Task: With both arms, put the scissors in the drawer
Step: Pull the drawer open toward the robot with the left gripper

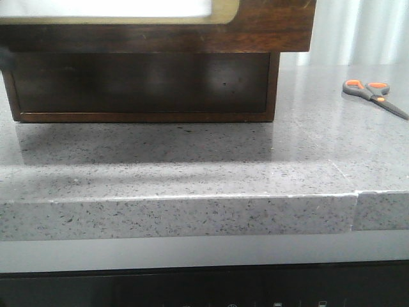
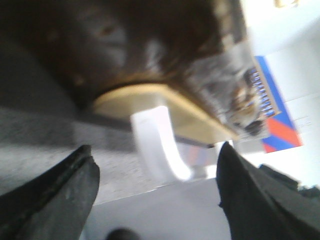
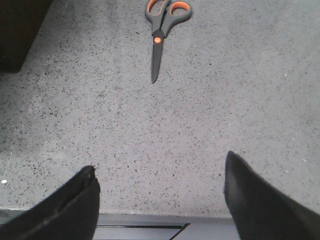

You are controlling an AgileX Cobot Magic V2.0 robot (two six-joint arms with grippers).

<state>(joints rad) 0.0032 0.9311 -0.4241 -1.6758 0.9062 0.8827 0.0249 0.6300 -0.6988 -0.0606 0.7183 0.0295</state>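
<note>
The drawer (image 1: pixel 144 86) stands pulled out from its dark wooden cabinet (image 1: pixel 268 25) at the back of the grey speckled table (image 1: pixel 192 160). Its glossy brown front faces the camera, and what lies inside cannot be seen from any view. In the left wrist view the drawer (image 2: pixel 125 45) fills the space ahead of the jaws, blurred, with a cream-rimmed pale panel (image 2: pixel 150 107) on it and a white curved piece (image 2: pixel 157 142) just below that.

The left gripper (image 2: pixel 157 192) has its jaws spread wide, with the white curved piece between them; its two dark fingers (image 2: pixel 55 200) touch nothing that shows.

The right gripper (image 3: pixel 160 200) likewise holds its jaws wide apart, but empty, above bare table near the front edge. The scissors (image 3: pixel 161 30) lie flat and closed on the table well ahead of these jaws, blades pointing back toward them, orange-lined loops farthest away. In the front view the scissors (image 1: pixel 374 96) rest apart from the drawer, off to its right.
</note>
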